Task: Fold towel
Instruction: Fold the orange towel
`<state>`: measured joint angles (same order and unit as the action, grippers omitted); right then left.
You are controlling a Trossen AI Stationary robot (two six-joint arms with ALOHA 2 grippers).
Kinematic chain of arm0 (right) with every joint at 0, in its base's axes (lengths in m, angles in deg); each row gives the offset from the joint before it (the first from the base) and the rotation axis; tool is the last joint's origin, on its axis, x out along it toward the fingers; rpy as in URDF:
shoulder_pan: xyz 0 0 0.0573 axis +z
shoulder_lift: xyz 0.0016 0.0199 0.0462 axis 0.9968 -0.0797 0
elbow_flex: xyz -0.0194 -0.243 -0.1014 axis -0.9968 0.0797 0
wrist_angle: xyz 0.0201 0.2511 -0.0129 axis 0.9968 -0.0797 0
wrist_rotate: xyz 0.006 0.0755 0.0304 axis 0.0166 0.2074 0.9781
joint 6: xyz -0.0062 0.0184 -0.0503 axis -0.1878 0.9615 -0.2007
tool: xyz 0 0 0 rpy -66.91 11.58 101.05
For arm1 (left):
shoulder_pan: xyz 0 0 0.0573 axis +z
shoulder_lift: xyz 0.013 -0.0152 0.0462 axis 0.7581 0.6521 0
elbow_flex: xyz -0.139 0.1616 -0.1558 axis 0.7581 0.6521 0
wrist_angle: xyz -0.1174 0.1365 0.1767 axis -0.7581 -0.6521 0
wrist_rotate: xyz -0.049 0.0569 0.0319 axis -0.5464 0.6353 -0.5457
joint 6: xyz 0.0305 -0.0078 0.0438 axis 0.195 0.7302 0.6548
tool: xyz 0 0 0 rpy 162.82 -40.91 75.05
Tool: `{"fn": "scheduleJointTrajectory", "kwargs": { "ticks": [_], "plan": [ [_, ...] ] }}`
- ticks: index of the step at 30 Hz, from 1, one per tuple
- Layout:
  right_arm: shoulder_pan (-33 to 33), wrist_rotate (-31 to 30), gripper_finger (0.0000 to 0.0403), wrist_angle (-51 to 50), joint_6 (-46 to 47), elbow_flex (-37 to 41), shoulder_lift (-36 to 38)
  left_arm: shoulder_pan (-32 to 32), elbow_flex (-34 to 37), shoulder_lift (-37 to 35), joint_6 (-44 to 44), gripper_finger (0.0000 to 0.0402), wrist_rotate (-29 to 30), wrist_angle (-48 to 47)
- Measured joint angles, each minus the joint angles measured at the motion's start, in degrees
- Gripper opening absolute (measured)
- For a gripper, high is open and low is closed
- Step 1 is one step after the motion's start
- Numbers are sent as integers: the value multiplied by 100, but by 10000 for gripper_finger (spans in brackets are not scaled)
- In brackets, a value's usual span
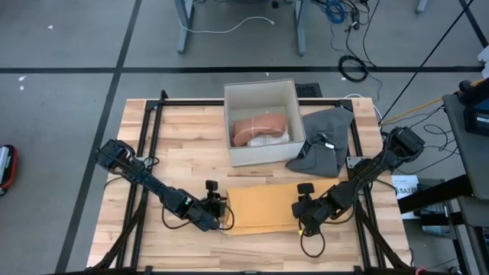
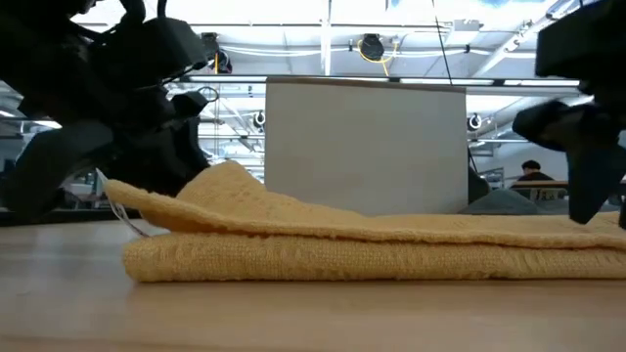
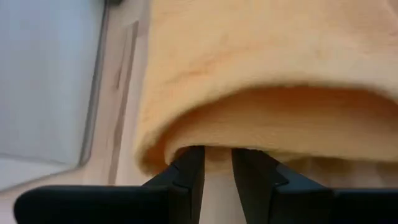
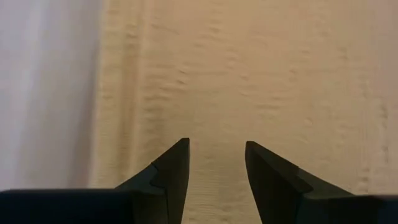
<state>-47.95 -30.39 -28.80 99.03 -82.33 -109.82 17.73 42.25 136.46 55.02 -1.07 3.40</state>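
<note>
The towel [image 1: 263, 208] lies near the desk's [image 1: 191, 137] front edge, about midway along it: a yellow, coarse-woven cloth folded to a long flat rectangle, with soft rounded folds along its edges. In the low view its left end [image 2: 210, 200] is lifted into a low hump above the lower layer.

The left gripper [image 1: 218, 208] sits at the towel's left end, its arm stretched low from the desk's left side. Its jaws are narrowly parted just under the raised edge of the towel [image 3: 249, 93], which curls over them like a hood. The right gripper [image 1: 304, 212] is over the towel, right of its middle; its jaws stand open over the flat weave [image 4: 261, 81], and I cannot tell whether they pinch any cloth.

The desk is pale butcher-block wood, framed by black rails. Bare planks lie open to the left of the towel and between the towel and the box.

Farther back, at the middle of the rear edge, stands a white square box [image 1: 262, 93] with straight walls, holding a pinkish bundle [image 1: 258, 128]. Just right of it a grey cloth [image 1: 325, 141] lies crumpled.
</note>
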Motion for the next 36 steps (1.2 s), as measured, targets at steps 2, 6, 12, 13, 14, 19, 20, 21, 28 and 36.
{"fn": "scheduleJointTrajectory", "kwargs": {
  "ticks": [2, 6, 12, 13, 14, 19, 20, 21, 28, 36],
  "plan": [
    [-53, 9, 143, 2, 50, 85, 0, -2, 0, -2, -218, 87, -4, -332],
    [-73, 223, 143, -279, 203, 225, 0, -82, 31, -2, -575, 87, -205, -634],
    [-74, 387, 143, -1018, 361, 228, 37, -296, 104, -2, -555, 87, -338, -335],
    [-81, 403, 143, -1079, 348, 228, 42, -329, 104, -2, -542, 87, -339, -324],
    [-95, 412, 143, -1111, 340, 228, 42, -366, 107, -2, -488, 87, -338, -277],
    [-155, 461, 143, -1042, 279, 245, 153, -383, 109, -2, -49, 87, -343, 312],
    [-180, 458, 143, -990, 278, 253, 195, -341, 109, -2, 39, 87, -343, 435],
    [-198, 435, 143, -891, 277, 263, 247, -304, 107, -1, 116, 87, -342, 533],
    [-306, 17, 143, 60, 10, 256, 431, 103, 107, 66, 197, 87, -506, 575],
    [-575, -157, 144, 763, -496, 252, 431, 330, 109, 461, 771, 87, -603, 1485]
  ]
}}
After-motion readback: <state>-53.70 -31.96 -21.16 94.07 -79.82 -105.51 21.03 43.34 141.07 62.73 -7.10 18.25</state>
